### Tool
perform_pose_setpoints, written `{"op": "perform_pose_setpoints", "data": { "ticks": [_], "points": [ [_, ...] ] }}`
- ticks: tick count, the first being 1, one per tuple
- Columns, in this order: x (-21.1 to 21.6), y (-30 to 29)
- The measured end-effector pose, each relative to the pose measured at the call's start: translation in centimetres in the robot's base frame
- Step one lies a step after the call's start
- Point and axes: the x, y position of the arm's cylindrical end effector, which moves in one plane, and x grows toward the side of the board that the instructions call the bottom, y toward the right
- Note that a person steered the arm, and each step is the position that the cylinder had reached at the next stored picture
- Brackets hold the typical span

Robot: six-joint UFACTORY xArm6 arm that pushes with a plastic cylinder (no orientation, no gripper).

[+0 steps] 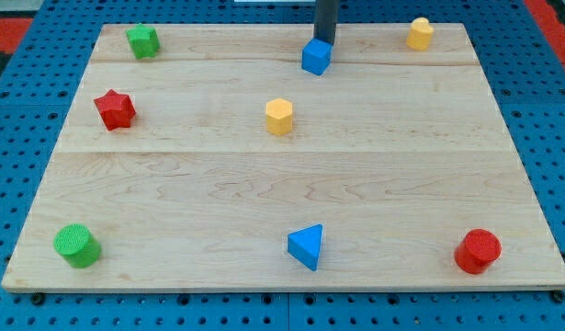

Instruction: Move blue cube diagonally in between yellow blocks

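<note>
The pale wooden board (282, 184), grain running sideways, lies on a blue perforated surface (16, 110). The dark rod comes down from the view's top; my tip (324, 42) sits just behind the blue cube (316, 57), apparently touching it. From that cube, a yellow hexagonal block (279, 117) lies toward the view's bottom-left, and a rounded yellow block (420, 34) toward the right. A blue triangular prism (307, 246) sits far below the cube.
</note>
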Motion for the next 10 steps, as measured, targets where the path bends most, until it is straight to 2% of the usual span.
{"op": "perform_pose_setpoints", "data": {
  "ticks": [2, 4, 6, 7, 10],
  "points": [
    [0.6, -0.2],
    [-2.5, -3.4],
    [-0.2, -8.3],
    [2.0, -5.4],
    [3.5, -0.5]
  ]
}}
